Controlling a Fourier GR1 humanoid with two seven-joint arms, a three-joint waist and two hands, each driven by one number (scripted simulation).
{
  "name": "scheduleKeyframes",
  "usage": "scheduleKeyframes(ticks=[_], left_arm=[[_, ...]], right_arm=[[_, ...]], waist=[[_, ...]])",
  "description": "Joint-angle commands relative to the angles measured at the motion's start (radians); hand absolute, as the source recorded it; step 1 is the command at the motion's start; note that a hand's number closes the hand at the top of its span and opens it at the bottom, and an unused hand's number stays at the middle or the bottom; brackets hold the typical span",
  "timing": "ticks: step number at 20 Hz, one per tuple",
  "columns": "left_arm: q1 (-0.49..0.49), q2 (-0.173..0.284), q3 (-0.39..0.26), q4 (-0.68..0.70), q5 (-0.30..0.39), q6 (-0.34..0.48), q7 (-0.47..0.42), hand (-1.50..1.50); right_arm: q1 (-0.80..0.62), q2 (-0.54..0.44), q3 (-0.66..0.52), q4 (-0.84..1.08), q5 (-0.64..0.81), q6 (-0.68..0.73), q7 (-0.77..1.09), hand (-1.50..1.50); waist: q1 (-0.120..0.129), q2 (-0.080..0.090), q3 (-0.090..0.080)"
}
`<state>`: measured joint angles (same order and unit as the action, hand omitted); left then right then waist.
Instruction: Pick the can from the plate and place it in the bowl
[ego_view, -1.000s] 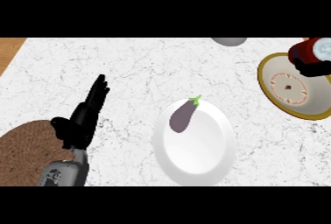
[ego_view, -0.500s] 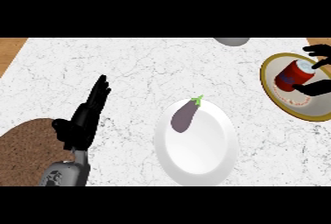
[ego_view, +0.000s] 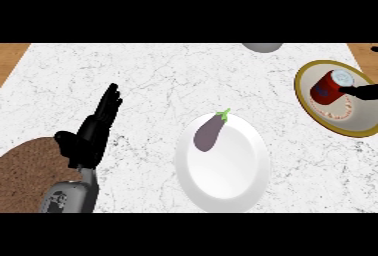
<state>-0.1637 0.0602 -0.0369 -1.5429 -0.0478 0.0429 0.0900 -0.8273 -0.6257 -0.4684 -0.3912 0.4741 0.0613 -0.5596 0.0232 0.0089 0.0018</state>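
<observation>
Fingers (ego_view: 360, 91) of your right hand touch the can (ego_view: 326, 86), lying just left of them in the gold-rimmed bowl (ego_view: 306, 100); you cannot tell their grip. Your left hand (ego_view: 92, 132) rests open on the table (ego_view: 148, 75).

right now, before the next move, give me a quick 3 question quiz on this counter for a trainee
1. True or false: the can is already in the bowl.
2. What lies on the white plate? A) an eggplant B) a spoon C) a cup
3. Fill in: the left hand, resting at the view's left, is ___ (open or shut).

Key
1. True: the can lies on its side in the gold-rimmed bowl, by the right hand.
2. A
3. open
</observation>
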Motion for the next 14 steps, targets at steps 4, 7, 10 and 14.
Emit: scheduleKeyframes(ticks=[4,7,10,14], left_arm=[[0.003,0.006,0.016,0.036,0.009,-0.016,-0.037,0.0],[-0.016,-0.023,-0.018,0.005,-0.028,0.024,0.018,0.0],[-0.037,0.018,0.05,0.075,0.02,-0.017,-0.044,0.0],[0.005,0.03,0.026,-0.036,0.017,-0.029,0.025,0.0]], right_arm=[[-0.032,-0.097,-0.094,0.067,-0.113,0.12,0.023,-1.5],[-0.004,-0.118,-0.127,0.079,-0.16,0.169,0.022,-1.5],[0.022,-0.185,-0.161,0.127,-0.201,0.296,0.018,-1.5],[0.091,-0.225,-0.159,0.116,-0.227,0.403,-0.036,-1.5]], waist=[[-0.007,-0.002,-0.001],[-0.011,-0.005,-0.001],[-0.011,0.0,0.0],[-0.011,-0.005,0.0]])
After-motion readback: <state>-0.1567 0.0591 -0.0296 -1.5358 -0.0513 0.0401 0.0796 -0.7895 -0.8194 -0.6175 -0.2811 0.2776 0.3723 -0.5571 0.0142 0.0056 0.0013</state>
